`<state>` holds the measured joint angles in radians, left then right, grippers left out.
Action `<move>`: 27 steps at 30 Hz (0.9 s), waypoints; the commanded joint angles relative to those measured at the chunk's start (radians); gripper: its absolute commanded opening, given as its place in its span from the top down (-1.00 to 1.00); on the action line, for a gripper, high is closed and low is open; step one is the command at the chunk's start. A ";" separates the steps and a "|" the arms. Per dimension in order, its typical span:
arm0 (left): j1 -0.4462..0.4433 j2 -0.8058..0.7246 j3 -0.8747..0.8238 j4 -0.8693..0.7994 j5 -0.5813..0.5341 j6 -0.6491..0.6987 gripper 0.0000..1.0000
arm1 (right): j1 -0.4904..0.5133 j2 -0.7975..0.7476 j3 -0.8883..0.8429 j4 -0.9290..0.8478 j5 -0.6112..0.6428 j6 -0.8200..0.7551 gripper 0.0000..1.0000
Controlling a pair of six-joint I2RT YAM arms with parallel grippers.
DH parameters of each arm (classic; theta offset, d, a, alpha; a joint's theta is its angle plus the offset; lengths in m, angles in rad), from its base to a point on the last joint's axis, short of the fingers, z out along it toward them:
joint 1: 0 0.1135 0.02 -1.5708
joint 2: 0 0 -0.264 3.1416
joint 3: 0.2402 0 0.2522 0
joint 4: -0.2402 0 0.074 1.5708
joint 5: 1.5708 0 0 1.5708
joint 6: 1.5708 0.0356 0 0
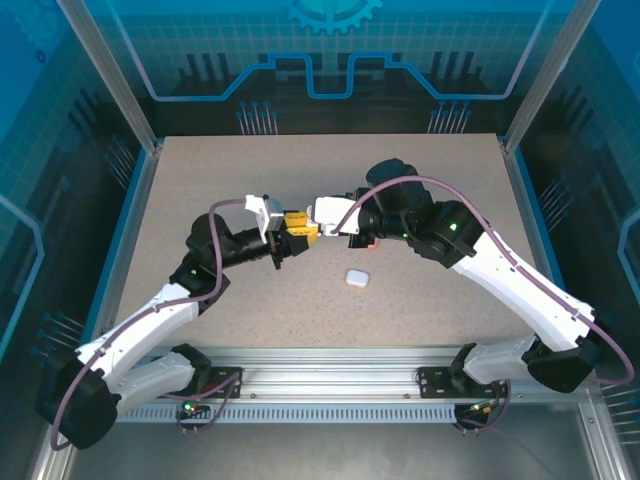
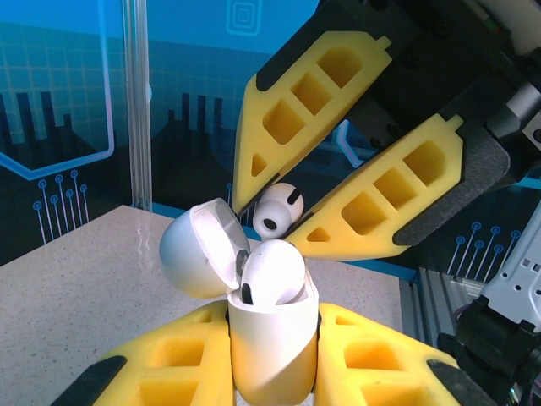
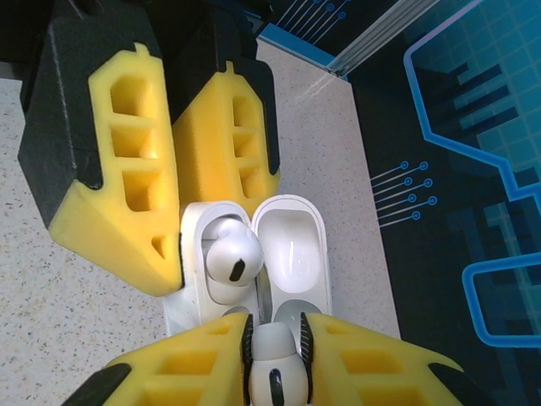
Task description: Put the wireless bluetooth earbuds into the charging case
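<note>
- Top external: find the left gripper (image 1: 288,243) and the right gripper (image 1: 316,232) almost tip to tip over the middle of the table (image 1: 200,180), left at nine o'clock, right at three. Note a spare closed case (image 1: 357,278) lying at five o'clock of them, apart from both.
- Left wrist: see the left gripper (image 2: 272,338) pressed onto the body of the open charging case (image 2: 272,364), held upright, with its lid (image 2: 199,254) swung out to ten o'clock. Count one seated earbud (image 2: 272,272) already in the mouth.
- Same view: at twelve o'clock of that bud, see the right gripper (image 2: 275,217) pinching the held earbud (image 2: 277,207), just above the case and not touching it.
- Right wrist: find the held earbud (image 3: 272,359) at six o'clock, nipped between the fingertips. Look to the lid (image 3: 292,245) at three o'clock of the seated earbud (image 3: 230,258). Treat the grey hollow (image 3: 232,315) at six o'clock of that bud as the likely vacant well.
- To do it well: keep the case clamped and still. Line the held earbud over the hollow, not over its neighbour. Check the stem direction first, since it cannot be told here. Descend slowly, clear of the lid, and let go only once it is seated.
</note>
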<state>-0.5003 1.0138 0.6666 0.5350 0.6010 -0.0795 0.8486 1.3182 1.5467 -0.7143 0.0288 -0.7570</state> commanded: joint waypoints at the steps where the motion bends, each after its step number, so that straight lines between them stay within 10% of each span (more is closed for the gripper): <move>1: -0.005 -0.012 0.020 0.051 0.008 0.006 0.93 | 0.014 0.020 0.021 -0.063 -0.068 0.030 0.47; 17: -0.004 -0.013 0.013 0.048 -0.003 0.016 0.93 | 0.000 -0.003 0.082 -0.066 -0.140 0.063 0.04; 27: -0.004 -0.014 0.011 0.052 -0.004 0.018 0.93 | -0.091 -0.118 -0.007 -0.028 -0.232 0.108 -0.99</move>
<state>-0.5003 1.0138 0.6666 0.5488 0.5995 -0.0769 0.7929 1.2472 1.5757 -0.7578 -0.1417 -0.6716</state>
